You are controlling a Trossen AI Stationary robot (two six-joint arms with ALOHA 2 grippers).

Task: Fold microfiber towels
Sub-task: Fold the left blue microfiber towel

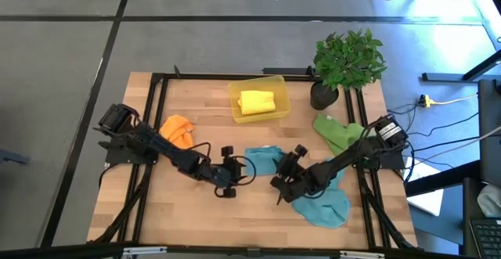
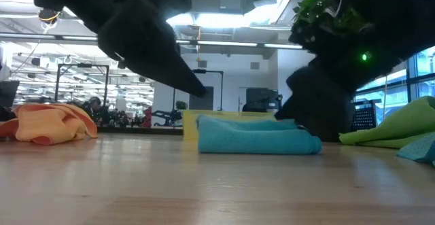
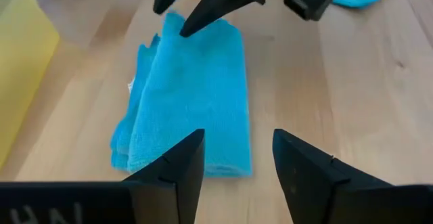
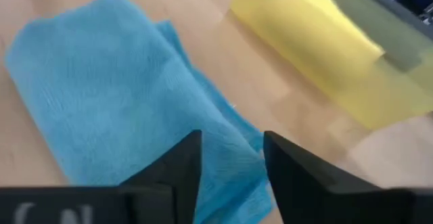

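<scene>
- Left gripper just beside the folded blue towel in the middle of the table, fingers apart, nothing between them.
- Right gripper at the other side of that same towel, fingers apart too, holding nothing.
- Folded blue towel lying flat between the two grippers, a neat long shape with edges lined up fairly well.
- Looks done with this one, judging by the tidy fold and both grippers let go.
- Second blue towel spread loose near the front of the table, partly under the right arm, not folded.
- Green towel lying rumpled by the right arm, near the plant, not folded.
- Orange towel bunched up by the left arm, not folded.
- Yellow towel folded and sitting inside the yellow bin at the back of the table.
- So two towels folded, one of them put away, and three left to do.
- Probably next: folded blue towel into the bin, then another loose one to fold.
</scene>
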